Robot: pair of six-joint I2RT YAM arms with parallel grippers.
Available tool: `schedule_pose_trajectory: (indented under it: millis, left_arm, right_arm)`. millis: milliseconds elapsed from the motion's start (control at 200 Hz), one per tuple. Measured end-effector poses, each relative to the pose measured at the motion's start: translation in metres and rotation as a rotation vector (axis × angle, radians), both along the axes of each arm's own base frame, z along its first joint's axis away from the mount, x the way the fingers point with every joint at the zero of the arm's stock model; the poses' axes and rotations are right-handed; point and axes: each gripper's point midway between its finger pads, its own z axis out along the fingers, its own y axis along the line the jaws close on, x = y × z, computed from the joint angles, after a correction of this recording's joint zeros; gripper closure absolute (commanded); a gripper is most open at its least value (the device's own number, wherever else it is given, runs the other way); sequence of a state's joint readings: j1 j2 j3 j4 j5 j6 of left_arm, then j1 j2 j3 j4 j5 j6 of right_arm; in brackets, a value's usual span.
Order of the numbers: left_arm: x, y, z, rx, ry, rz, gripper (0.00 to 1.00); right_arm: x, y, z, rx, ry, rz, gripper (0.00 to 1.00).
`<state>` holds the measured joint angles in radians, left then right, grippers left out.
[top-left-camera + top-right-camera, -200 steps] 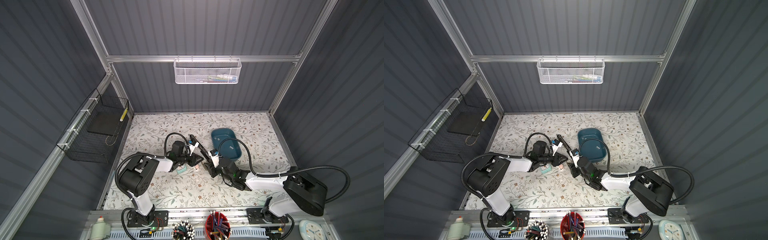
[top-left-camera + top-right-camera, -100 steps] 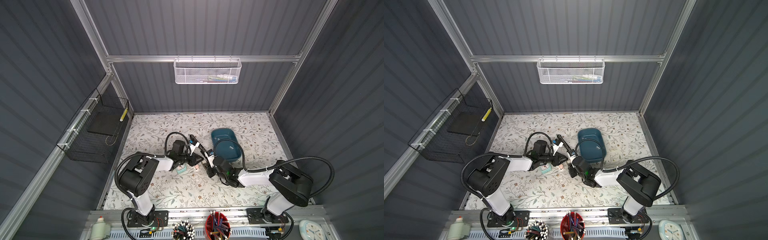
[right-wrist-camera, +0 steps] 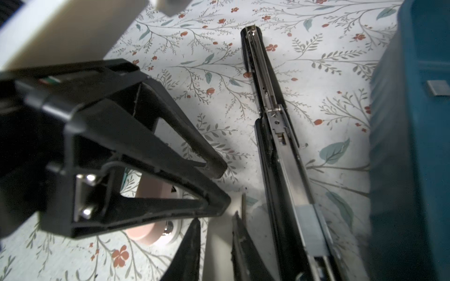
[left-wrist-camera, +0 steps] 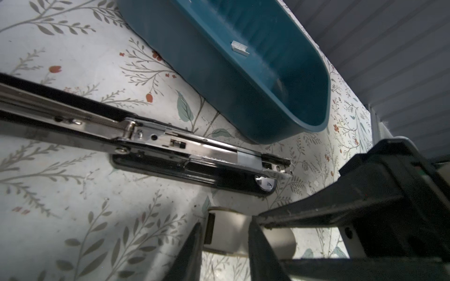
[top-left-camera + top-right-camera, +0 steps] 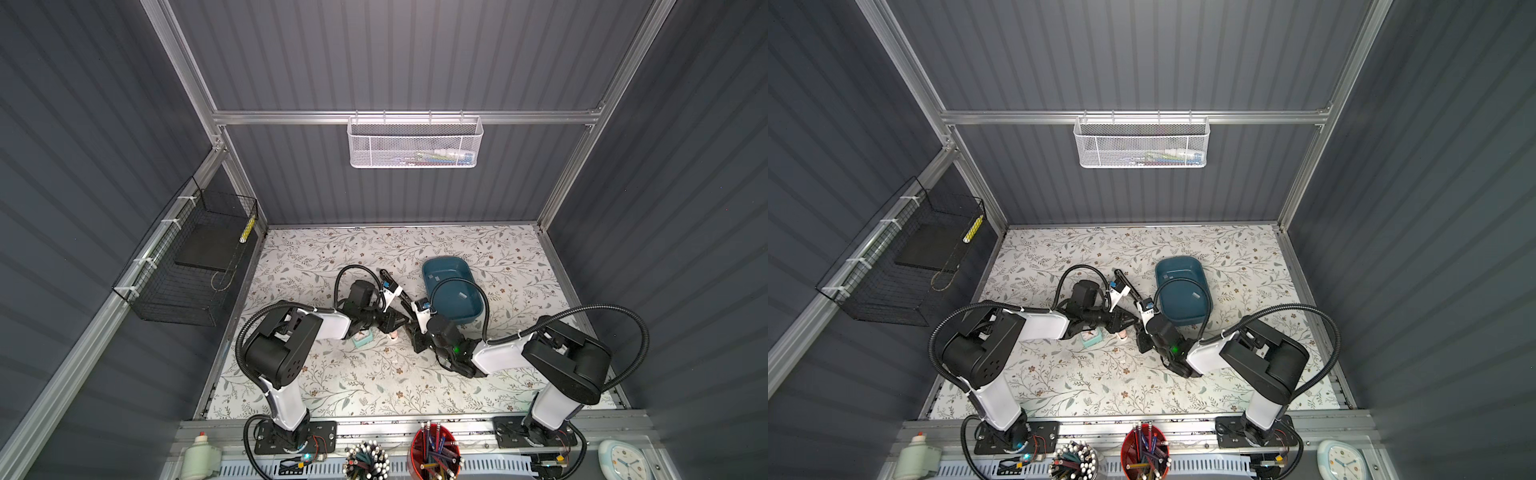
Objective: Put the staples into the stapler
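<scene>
We look down on a floral-papered desk (image 5: 332, 386) where two robot arms meet near the middle. A teal tray (image 4: 219, 80) sits just beside a long black stapler (image 4: 155, 143), which lies opened out flat with its metal channel facing up. The left gripper (image 4: 226, 220) is part open and holds nothing. The right gripper (image 3: 215, 219) hovers just beside the black stapler, its jaws a narrow way apart with a small pale box between them. One grey strip of staples (image 4: 248, 159) lies in the channel near the front, so we judge the loading partly done: the top is not yet folded shut, and spare strips (image 4: 239, 48) lie in the tray. In both top views the arms cover much of the black stapler, and a mint object (image 5: 360, 340) by the left gripper is too small to name.
</scene>
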<state>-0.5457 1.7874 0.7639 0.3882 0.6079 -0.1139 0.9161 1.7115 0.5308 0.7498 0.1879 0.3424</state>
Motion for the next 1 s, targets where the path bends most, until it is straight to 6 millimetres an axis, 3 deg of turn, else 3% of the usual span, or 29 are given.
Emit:
schedule_pose_trajectory:
  millis: [390, 665, 770, 890, 1000]
  left_arm:
    - [0.004, 0.002, -0.003, 0.037, -0.004, 0.020, 0.67]
    - [0.003, -0.002, 0.000, 0.038, -0.009, 0.019, 0.63]
    - [0.006, 0.000, 0.011, 0.042, -0.034, 0.041, 0.60]
    - [0.013, 0.003, 0.035, 0.031, -0.094, 0.078, 0.58]
    - [0.021, 0.005, 0.059, 0.014, -0.150, 0.114, 0.56]
  right_arm:
    - [0.005, 0.001, -0.002, 0.092, -0.036, -0.038, 0.74]
    - [-0.001, -0.006, 0.011, -0.016, 0.007, -0.025, 0.66]
    - [0.000, -0.008, 0.033, -0.051, -0.011, -0.017, 0.62]
    - [0.004, -0.012, 0.066, -0.036, -0.057, -0.023, 0.60]
    - [0.008, -0.024, 0.072, -0.047, -0.061, -0.046, 0.58]
